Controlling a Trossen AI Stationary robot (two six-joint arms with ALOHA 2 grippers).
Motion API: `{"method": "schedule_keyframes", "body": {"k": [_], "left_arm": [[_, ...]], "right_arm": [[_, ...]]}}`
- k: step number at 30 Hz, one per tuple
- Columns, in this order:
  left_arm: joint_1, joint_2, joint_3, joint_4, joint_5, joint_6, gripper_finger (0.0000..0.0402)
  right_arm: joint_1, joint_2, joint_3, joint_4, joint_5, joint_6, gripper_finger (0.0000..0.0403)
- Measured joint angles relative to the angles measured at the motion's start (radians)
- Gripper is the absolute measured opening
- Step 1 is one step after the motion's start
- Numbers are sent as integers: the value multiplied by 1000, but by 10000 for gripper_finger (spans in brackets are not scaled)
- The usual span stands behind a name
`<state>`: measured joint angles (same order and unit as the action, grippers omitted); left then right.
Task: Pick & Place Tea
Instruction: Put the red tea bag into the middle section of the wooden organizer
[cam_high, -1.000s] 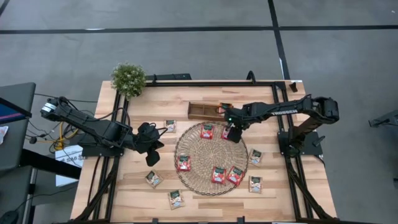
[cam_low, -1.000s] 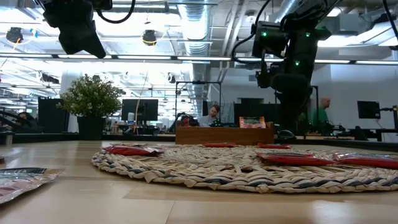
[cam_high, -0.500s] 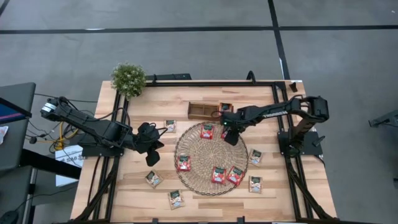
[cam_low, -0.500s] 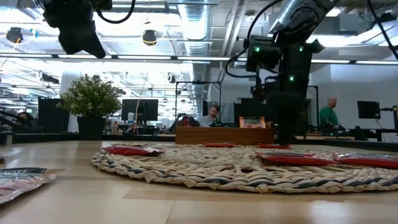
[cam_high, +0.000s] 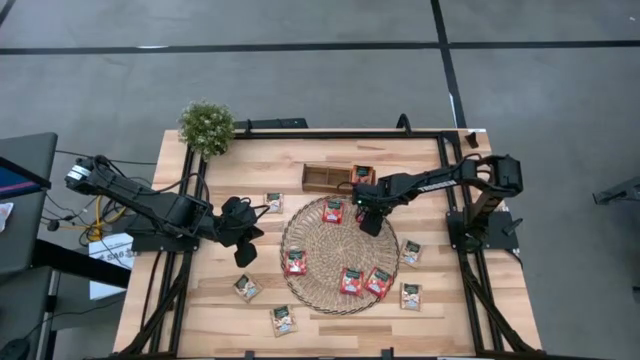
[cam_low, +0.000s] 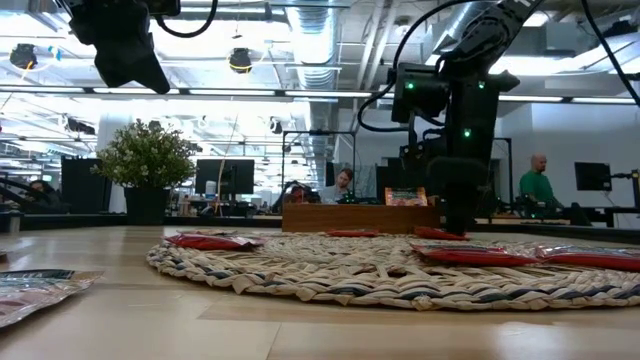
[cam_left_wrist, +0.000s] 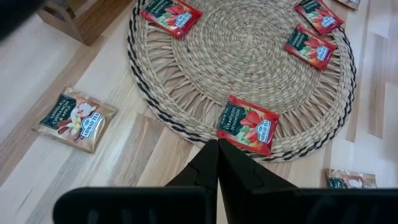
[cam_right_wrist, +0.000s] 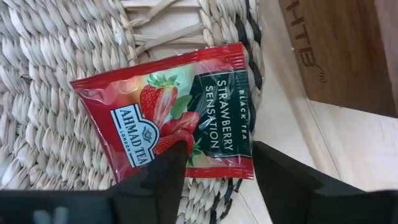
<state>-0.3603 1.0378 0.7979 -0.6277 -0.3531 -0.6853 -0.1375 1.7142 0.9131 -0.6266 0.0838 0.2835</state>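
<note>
A red foil strawberry tea sachet (cam_right_wrist: 180, 121) lies flat at the far rim of the round woven straw mat (cam_high: 340, 255), close to the small brown wooden tray (cam_high: 327, 178). The right gripper (cam_right_wrist: 214, 165) is down right over it, its two dark fingers (cam_right_wrist: 163, 171) spread apart with the sachet's near edge between them; from the wrist view one tip overlaps the foil, the other sits over the mat's dark-edged rim. I can't tell if either tip is actually touching.

More red sachets (cam_high: 352, 281) sit around the mat, and whitish sachets with green print (cam_high: 247, 288) are scattered on the light wooden table (cam_high: 200, 310) on both sides.

The left gripper (cam_left_wrist: 217, 163) waits above the table left of the mat, fingers pressed together, holding nothing. A small potted green plant (cam_high: 207, 126) stands at the far left corner.
</note>
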Motion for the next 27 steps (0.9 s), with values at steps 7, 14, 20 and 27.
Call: {"method": "schedule_keyframes", "body": {"k": [7,14,20,27], "left_arm": [[0,0,0,1,0,0,0],[0,0,0,1,0,-1,0],[0,0,0,2,0,-1,0],[0,0,0,2,-2,-1,0]], "right_arm": [[0,-2,0,-5,0,3,94],[3,-11,-1,-31,-3,4,51],[16,-85,-5,-79,-2,4,26],[47,-234,-4,-117,1,24,3]]}}
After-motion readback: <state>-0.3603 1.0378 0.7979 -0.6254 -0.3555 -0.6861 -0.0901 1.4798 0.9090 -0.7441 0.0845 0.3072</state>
